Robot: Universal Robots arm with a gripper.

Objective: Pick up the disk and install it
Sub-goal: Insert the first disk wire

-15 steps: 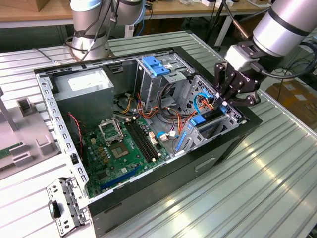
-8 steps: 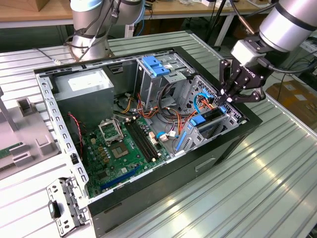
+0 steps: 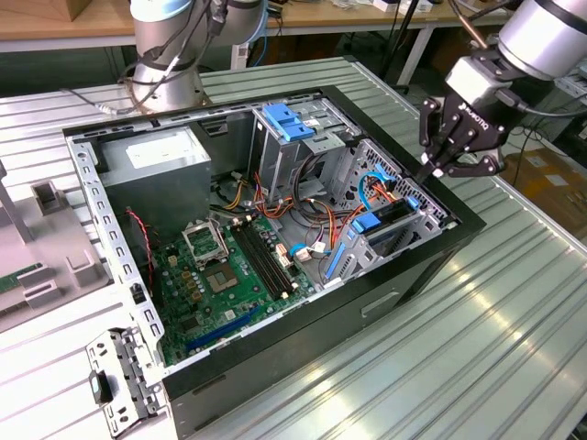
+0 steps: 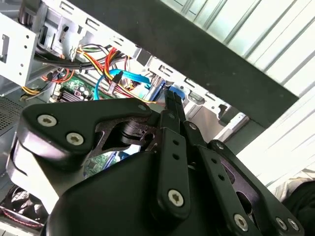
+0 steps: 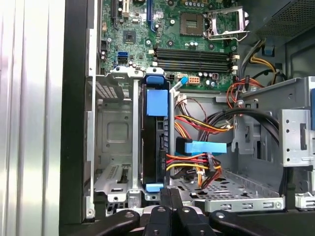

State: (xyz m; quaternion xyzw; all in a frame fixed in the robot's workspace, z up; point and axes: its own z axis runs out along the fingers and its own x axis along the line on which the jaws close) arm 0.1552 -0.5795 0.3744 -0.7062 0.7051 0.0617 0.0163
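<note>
Inside its cage slot, the disk [image 5: 156, 142] stands on edge.

likely a robotics lab or workshop: an opened computer case [image 3: 275, 238] lies on a ribbed metal table [image 3: 514, 312], with wooden workbenches [image 3: 55, 23] and cables behind.

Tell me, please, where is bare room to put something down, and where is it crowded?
Free: the ribbed metal table on the exterior view's right of the computer case, and the strip in front of it. Crowded: inside the case, around the disk in the drive cage, where cables bunch and the gripper hovers.
</note>
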